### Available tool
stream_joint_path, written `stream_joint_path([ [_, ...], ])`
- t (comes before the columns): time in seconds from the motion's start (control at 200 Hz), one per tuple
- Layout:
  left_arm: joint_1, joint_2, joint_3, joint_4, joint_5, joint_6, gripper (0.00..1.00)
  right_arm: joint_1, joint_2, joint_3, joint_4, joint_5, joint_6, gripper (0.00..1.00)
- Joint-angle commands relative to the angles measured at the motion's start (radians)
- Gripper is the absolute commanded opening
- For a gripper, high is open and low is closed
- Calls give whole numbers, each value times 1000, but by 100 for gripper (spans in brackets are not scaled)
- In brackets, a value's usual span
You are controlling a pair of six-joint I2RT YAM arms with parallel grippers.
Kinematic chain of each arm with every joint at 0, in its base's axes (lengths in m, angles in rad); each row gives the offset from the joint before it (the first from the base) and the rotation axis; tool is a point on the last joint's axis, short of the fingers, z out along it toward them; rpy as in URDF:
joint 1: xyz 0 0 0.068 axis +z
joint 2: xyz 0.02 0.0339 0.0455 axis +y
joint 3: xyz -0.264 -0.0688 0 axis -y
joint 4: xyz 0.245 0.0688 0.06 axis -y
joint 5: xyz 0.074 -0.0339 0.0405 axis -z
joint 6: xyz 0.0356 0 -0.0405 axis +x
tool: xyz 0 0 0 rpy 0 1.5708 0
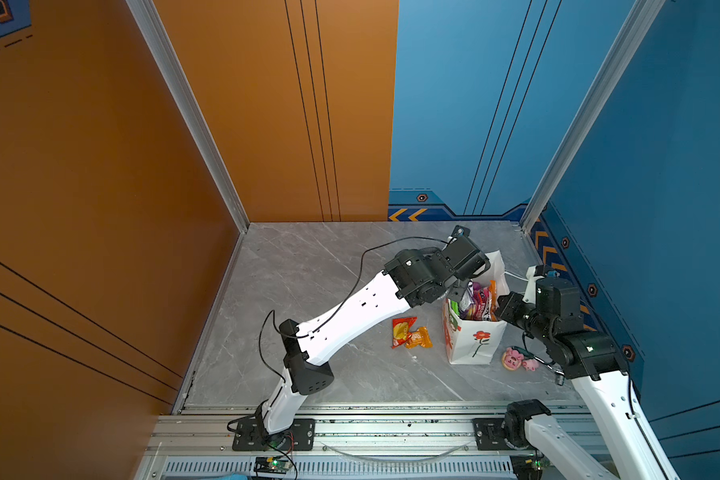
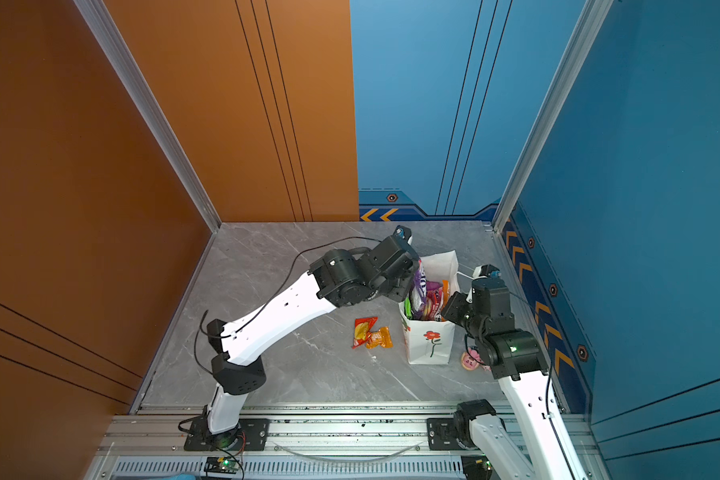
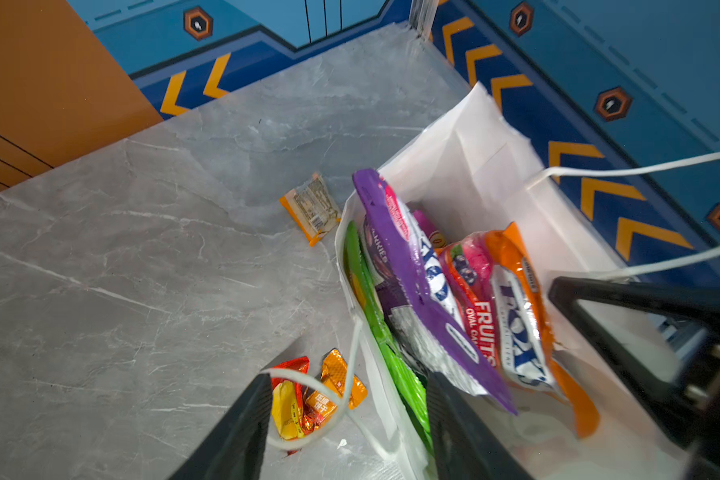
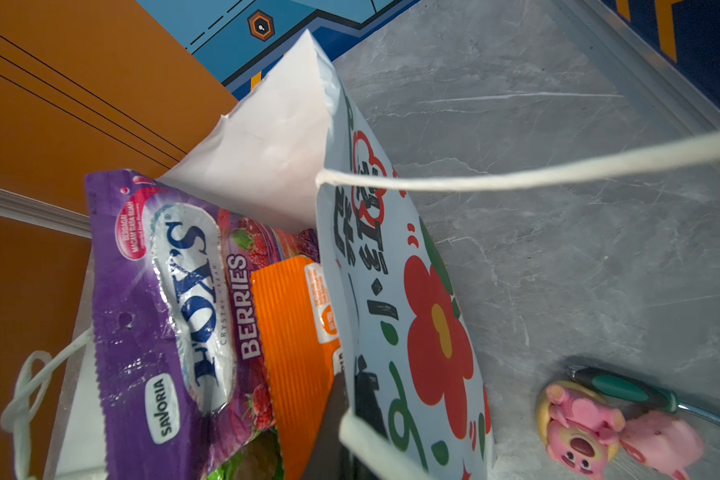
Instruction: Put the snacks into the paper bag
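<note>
Three small packets [image 1: 408, 334] lie outside the paper bag [image 1: 472, 351], near left gripper [image 3: 348, 378].

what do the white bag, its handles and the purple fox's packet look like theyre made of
The paper bag looks like matte white paper: sharp creases, no shine. Its cord handle seems twisted cotton or similar string, dull and fibrous. The purple packet looks like glossy plastic film, with crinkles, bright glints and a serrated edge.
</note>
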Motion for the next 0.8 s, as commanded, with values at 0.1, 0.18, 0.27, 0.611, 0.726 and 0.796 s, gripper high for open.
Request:
stream_joint_path([
  [0.1,35,56,-28,-14,83,-57,49,-5,4,22,8,26,-15,2],
  [0.18,41,81,-8,-14,113,-64,39,-5,7,22,5,30,-18,3],
  [0.27,40,109,27,-14,144,-68,29,-5,13,25,-2,43,-20,3],
  [0.611,-54,122,215,37,91,-89,0,-160,55,37,-45,37,-4,2],
  [0.726,-120,32,102,196,-6,-65,0,-171,56,59,-49,43,6,2],
  [0.796,-133,-47,-66,336,-74,-73,0,-160,46,86,-62,66,1,2],
])
